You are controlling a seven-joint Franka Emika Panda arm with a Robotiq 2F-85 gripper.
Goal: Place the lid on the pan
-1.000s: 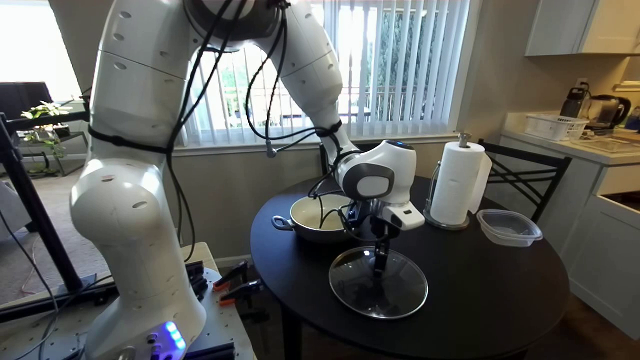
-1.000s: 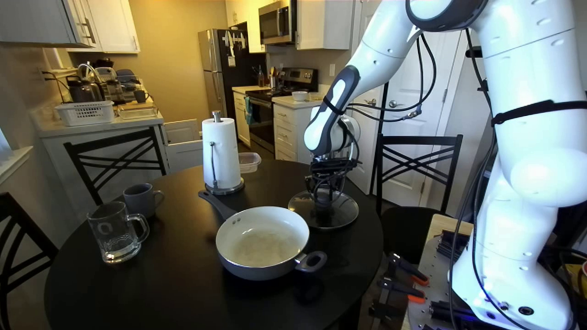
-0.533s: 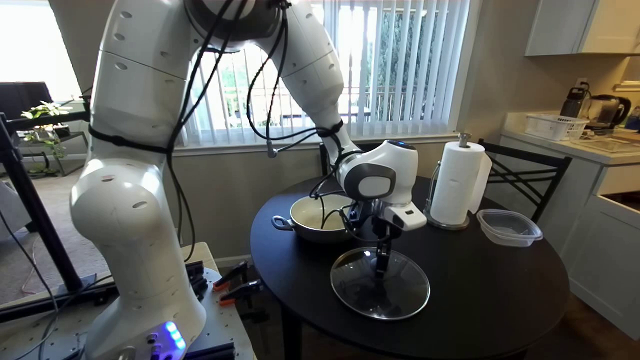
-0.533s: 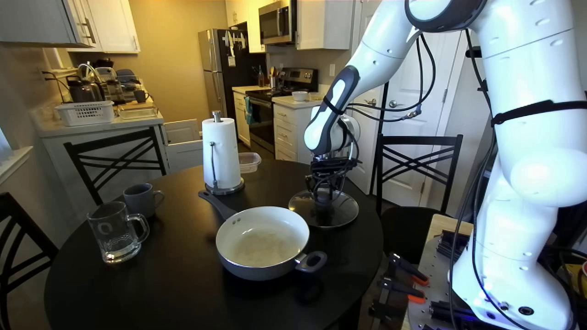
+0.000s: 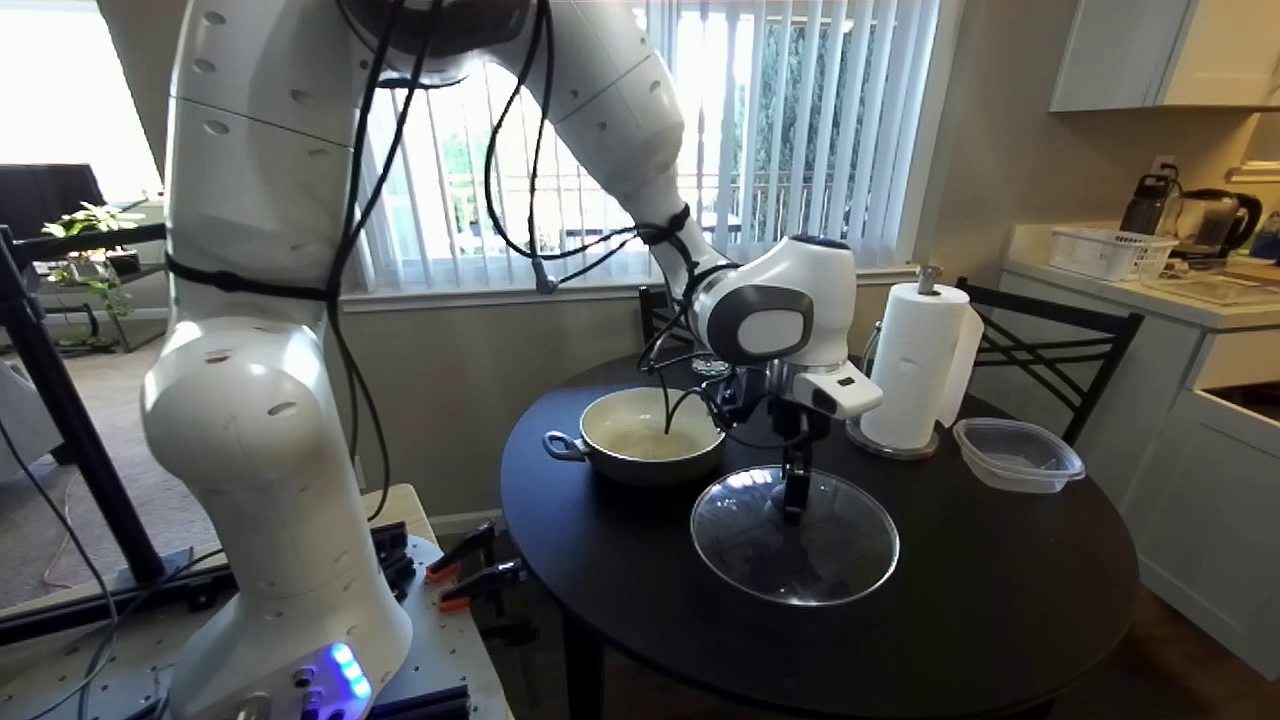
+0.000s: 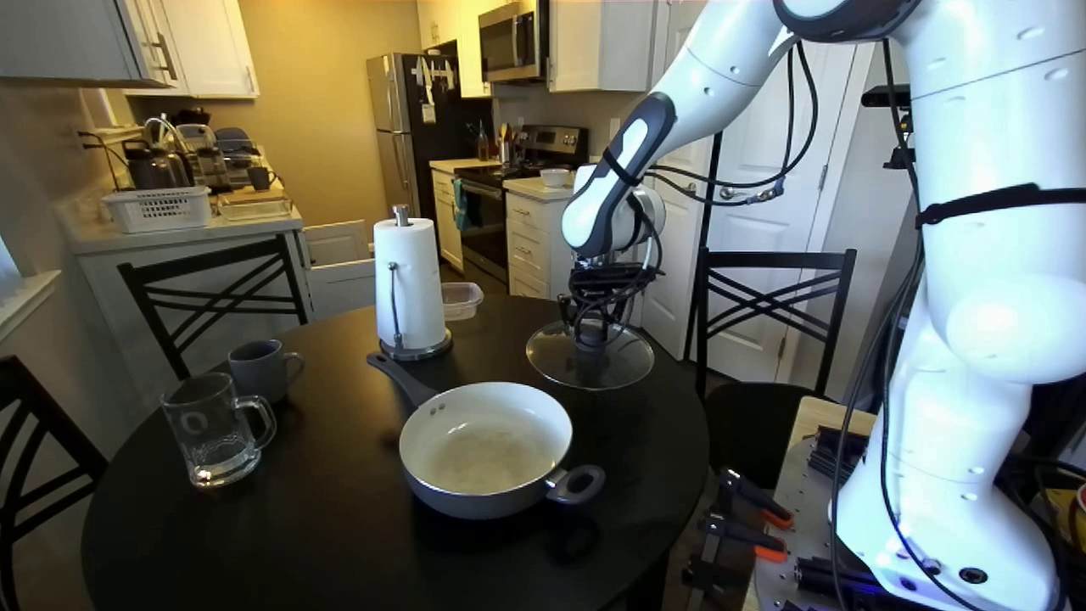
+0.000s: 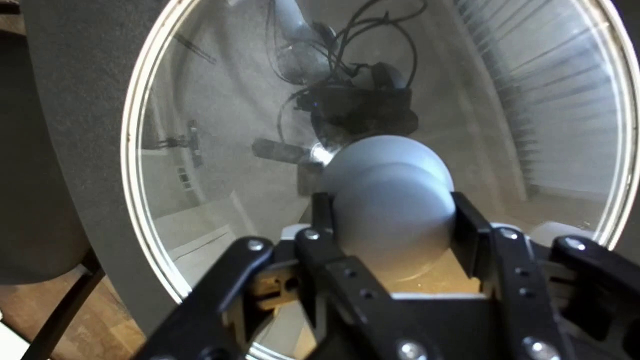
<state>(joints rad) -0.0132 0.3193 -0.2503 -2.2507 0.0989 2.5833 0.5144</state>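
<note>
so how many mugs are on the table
2: a glass mug and, just behind it, a grey mug, both to the left of the pan in an exterior view.

Below the gripper (image 7: 391, 216) spreads a round, black-topped table (image 6: 297, 535). To one side of the gripper, a white cylindrical paper towel roll (image 5: 908, 365) stands upright near a clear rectangular plastic container (image 5: 1018, 456). In an exterior view, farther from the gripper, stand a grey cylindrical mug (image 6: 257, 369) and a handled clear glass mug (image 6: 208, 428).
</note>
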